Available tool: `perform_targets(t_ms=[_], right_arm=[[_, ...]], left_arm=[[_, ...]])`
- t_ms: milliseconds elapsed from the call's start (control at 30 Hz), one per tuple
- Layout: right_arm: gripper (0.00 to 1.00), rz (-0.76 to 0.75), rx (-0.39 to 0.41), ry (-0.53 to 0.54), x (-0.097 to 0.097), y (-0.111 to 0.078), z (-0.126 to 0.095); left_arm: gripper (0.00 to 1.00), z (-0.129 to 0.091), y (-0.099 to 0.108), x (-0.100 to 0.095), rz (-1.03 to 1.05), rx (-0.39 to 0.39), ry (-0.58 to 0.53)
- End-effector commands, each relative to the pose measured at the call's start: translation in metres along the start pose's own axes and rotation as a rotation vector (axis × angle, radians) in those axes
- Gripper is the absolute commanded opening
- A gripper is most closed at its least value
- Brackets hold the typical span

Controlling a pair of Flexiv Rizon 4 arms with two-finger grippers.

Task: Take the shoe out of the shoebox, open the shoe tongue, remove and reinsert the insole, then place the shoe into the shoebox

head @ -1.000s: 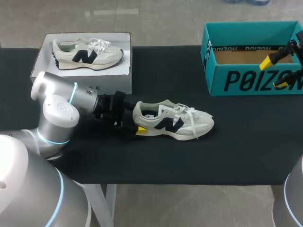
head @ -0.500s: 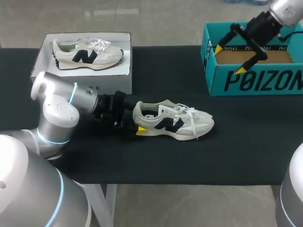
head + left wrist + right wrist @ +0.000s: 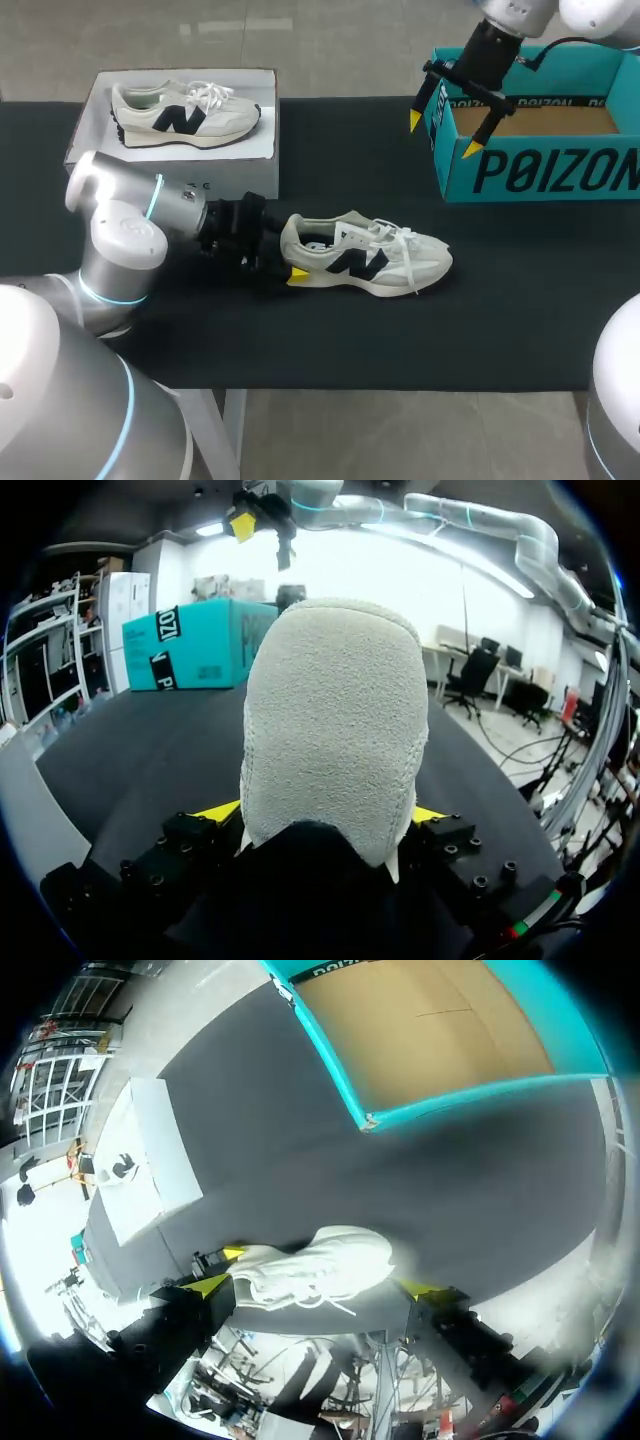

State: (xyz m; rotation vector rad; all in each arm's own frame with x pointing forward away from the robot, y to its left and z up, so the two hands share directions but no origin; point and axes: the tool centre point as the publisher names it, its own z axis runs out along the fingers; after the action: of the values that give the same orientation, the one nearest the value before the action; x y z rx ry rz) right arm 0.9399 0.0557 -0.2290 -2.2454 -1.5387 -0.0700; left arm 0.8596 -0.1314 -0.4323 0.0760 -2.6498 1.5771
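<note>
A cream sneaker point(image 3: 365, 262) with a dark side mark lies on its sole in the middle of the black table, toe to the right. My left gripper point(image 3: 285, 262) is at its heel, and the left wrist view shows the heel point(image 3: 335, 730) filling the gap, a yellow tip against each side. My right gripper point(image 3: 443, 135) hangs open in the air over the left end of the teal shoebox point(image 3: 540, 170), holding nothing. From the right wrist, the sneaker point(image 3: 320, 1260) lies far below the right gripper point(image 3: 318, 1286). The shoebox point(image 3: 480, 1097) shows a bare cardboard floor.
A white box point(image 3: 175, 115) with a second similar sneaker on top stands at the back left. Black tabletop point(image 3: 520, 300) stretches between the sneaker and the shoebox and along the front edge.
My right arm has swung left from the shoebox's right end to above its left end, fingers staying open. My left arm and the sneaker have not moved.
</note>
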Motion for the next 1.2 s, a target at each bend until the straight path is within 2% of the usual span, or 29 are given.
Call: perform_targets(t_ms=[33, 433, 533, 667, 700, 900, 1000, 1033, 1100, 1200], right_arm=[[1.0, 0.0, 0.007, -0.052, 0.002, 0.004, -0.001], [1.0, 0.0, 0.007, -0.052, 0.002, 0.004, -0.001], [1.0, -0.053, -0.065, -0.136, 0.014, 0.002, 0.006], [1.0, -0.103, -0.094, -0.241, 0.03, 0.001, 0.018], [1.0, -0.144, -0.102, -0.238, 0.033, 0.0, 0.02], [1.0, -0.148, -0.15, -0.259, 0.046, -0.01, 0.034], [1.0, -0.136, -0.164, -0.205, 0.05, -0.016, 0.039], [1.0, -0.119, -0.159, -0.17, 0.051, -0.018, 0.041], [1.0, -0.05, -0.159, -0.177, 0.058, -0.022, 0.049], [1.0, 0.037, -0.147, -0.246, 0.071, -0.028, 0.064]], left_arm=[[0.0, -0.001, 0.0, 0.0, 0.0, -0.002, 0.003], [0.0, -0.001, 0.0, 0.0, 0.0, -0.002, 0.003], [0.0, -0.001, 0.0, 0.0, 0.0, -0.002, 0.003], [0.0, -0.001, 0.0, 0.0, 0.0, -0.002, 0.003], [0.0, -0.001, 0.0, 0.0, 0.0, -0.002, 0.003], [0.0, -0.001, 0.0, 0.0, 0.0, -0.002, 0.003], [0.0, -0.001, 0.0, 0.0, 0.0, -0.002, 0.003], [0.0, -0.001, 0.0, 0.0, 0.0, -0.002, 0.003], [0.0, -0.001, 0.0, 0.0, 0.0, -0.002, 0.003], [0.0, -0.001, 0.0, 0.0, 0.0, -0.002, 0.003]])
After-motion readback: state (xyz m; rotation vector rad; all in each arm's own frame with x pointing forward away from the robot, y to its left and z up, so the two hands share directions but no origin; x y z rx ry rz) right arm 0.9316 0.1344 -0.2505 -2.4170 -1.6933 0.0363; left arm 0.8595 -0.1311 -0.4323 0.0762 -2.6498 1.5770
